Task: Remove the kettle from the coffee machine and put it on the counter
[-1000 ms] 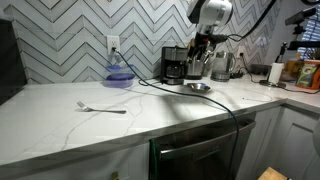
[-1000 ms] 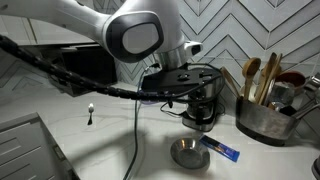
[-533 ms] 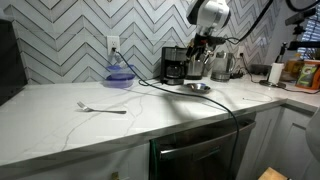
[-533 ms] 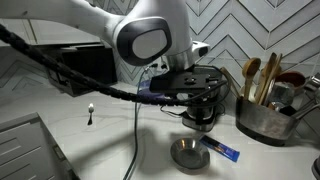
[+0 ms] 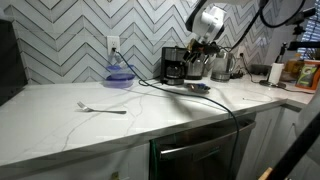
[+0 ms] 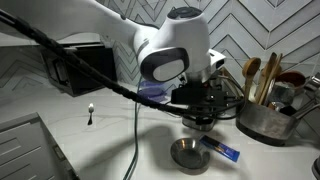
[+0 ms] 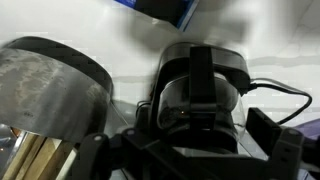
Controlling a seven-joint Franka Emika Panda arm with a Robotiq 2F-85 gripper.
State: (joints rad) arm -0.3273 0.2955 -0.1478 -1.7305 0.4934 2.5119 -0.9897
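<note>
I have the arm reaching in from the upper left in an exterior view, white links extended, bending downward at the wrist. The gripper hangs dark below the wrist, pointing down and slightly forward. In the wrist view, its dark body fills the lower edge, blurred. The jaws stand apart.
</note>
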